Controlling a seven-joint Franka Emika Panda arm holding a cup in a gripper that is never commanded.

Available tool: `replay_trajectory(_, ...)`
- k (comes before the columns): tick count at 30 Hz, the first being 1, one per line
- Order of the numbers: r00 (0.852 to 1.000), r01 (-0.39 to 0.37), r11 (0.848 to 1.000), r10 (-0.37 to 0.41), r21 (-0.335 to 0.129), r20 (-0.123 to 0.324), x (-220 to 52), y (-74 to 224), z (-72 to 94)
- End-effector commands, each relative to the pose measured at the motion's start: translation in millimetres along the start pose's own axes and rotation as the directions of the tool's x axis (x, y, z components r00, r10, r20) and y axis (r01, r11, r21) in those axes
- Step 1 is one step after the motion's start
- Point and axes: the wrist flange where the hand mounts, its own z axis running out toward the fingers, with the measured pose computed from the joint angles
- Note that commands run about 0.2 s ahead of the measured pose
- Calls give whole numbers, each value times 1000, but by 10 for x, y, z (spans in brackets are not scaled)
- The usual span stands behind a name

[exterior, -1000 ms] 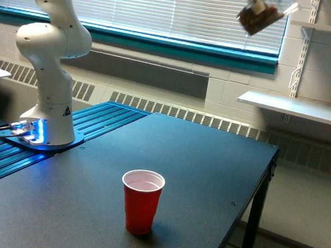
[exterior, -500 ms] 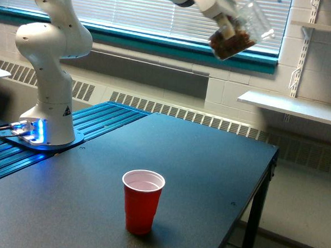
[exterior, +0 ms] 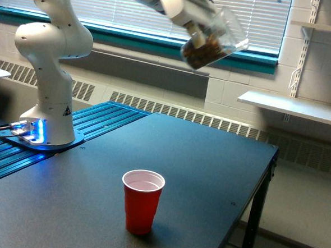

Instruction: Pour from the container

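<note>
While the end effector [exterior: 198, 26] grips the tilted clear container [exterior: 215, 40] holding brown contents, a red cup [exterior: 141, 200] stands upright on the worktop [exterior: 207, 171] far below it.

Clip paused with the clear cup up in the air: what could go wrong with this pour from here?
The clear cup in the tool hangs tilted, high above the table and well toward the exterior view's right of the red cup. Its brown contents could scatter onto the table if tipped there. Falling from that height, pieces may bounce out or knock the light red cup over.
</note>
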Motion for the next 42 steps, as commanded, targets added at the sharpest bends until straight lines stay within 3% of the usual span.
replay_trajectory(1,998,-62,998,62,-33,-12,41,277,63)
replay_trajectory(19,992,-120,983,124,-140,22,-25,922,322)
replay_trajectory(42,982,-134,953,164,-271,93,-382,1418,704)
